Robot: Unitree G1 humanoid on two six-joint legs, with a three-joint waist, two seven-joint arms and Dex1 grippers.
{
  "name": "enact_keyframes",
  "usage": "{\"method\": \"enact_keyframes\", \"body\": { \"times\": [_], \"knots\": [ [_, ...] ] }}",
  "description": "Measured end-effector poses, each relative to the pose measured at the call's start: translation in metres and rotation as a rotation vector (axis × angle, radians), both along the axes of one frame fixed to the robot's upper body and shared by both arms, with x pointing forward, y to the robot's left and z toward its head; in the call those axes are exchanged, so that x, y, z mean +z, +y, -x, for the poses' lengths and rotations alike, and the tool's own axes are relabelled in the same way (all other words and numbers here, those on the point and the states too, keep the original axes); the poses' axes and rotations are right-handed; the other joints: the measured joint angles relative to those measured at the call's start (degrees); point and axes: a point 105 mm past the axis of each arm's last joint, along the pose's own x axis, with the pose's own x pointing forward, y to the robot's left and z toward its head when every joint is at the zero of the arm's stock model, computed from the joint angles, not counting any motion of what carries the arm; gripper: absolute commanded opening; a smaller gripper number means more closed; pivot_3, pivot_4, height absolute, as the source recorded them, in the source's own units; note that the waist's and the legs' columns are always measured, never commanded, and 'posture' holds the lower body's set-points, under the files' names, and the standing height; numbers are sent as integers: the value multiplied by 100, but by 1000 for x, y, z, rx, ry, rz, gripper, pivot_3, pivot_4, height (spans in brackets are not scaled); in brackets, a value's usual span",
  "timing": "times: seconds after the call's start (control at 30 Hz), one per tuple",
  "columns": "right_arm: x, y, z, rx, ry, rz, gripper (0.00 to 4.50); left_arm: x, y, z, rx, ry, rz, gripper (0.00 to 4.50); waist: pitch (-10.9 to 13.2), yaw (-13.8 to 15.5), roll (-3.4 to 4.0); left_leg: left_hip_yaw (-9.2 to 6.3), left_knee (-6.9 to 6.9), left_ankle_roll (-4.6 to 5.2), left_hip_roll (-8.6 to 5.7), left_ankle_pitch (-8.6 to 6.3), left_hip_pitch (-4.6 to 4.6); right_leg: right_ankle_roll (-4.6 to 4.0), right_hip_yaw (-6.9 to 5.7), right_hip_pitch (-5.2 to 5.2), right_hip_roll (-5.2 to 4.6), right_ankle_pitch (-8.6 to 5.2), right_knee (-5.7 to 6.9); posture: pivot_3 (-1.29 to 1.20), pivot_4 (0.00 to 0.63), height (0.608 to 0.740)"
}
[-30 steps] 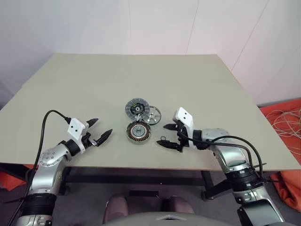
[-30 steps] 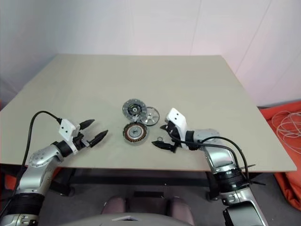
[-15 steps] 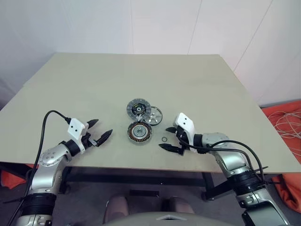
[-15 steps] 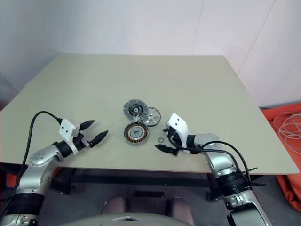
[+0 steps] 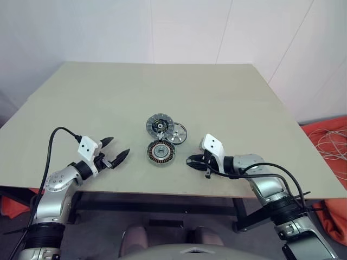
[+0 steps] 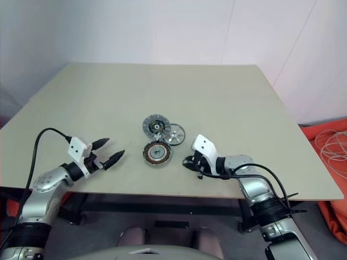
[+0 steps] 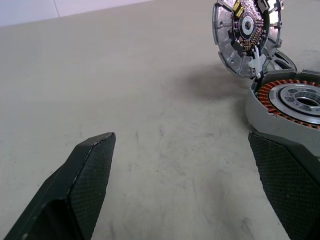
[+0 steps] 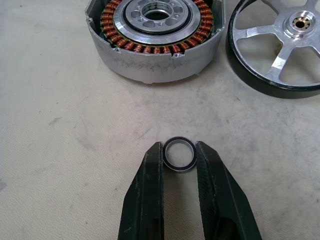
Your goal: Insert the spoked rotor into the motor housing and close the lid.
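Observation:
The motor housing [image 5: 161, 153] with its copper windings lies near the table's front edge. Behind it is the lid [image 5: 158, 125], dark face with white and yellow bits showing. The spoked rotor [image 5: 176, 133] lies flat to the right of the lid, silver spokes up [image 8: 280, 45]. My right gripper [image 5: 190, 160] rests low on the table right of the housing [image 8: 155, 35]. Its fingers [image 8: 150, 175] are closed against both sides of a tiny black ring [image 8: 180, 168]. My left gripper [image 5: 120, 145] hovers open to the left of the housing, nothing between its fingers [image 7: 90, 170].
The beige table [image 5: 244, 97] stretches far behind the parts, and its front edge runs just under both grippers. Orange material and white cables [image 5: 331, 141] lie on the floor to the right of the table.
My right gripper has sunk to the tabletop and closed its fingers around the tiny black ring. The left gripper and the three motor parts have stayed where they were.

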Motion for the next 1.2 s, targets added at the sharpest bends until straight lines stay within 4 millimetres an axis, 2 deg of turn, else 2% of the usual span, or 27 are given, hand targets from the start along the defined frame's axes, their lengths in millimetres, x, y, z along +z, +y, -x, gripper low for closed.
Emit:
{"method": "enact_keyframes", "body": {
  "times": [0.17, 0.33, 0.47, 0.77, 1.2],
  "knots": [
    [11, 2, 1, 16, 54, 2, 594, 0, 0, 0, -1, 0, 0, 4500, 2, 3, 3, 0, -3, 0, 0, 0, -5, 0, 0, -5, 0, 0, 0, 0, 0, 740],
    [57, 25, -6, 101, -17, -57, 594, 0, -1, 1, -13, 0, 0, 4500, 2, -5, 4, 3, -16, -2, 4, 1, -7, -3, 0, -18, 3, 0, 1, 0, 0, 740],
    [73, 45, -11, 139, -32, -96, 594, 0, -3, 2, -31, 1, 0, 4500, 2, 0, 4, 4, -16, -1, 1, 1, -17, -9, 0, -25, 1, 3, -2, 0, 0, 740],
    [63, 75, -21, 202, -16, -73, 594, -2, -18, 19, -144, 15, -1, 4500, 3, -4, 4, 5, -16, -2, 2, 1, -21, -12, 0, -31, 1, 5, -2, 0, 0, 740],
    [41, 91, -26, 225, 9, -51, 594, -2, -35, 33, -254, 69, 30, 4500, 3, -10, 5, 6, -16, -2, 3, 1, -29, -32, 0, -41, 2, 17, 0, 0, 0, 740]
  ]
}}
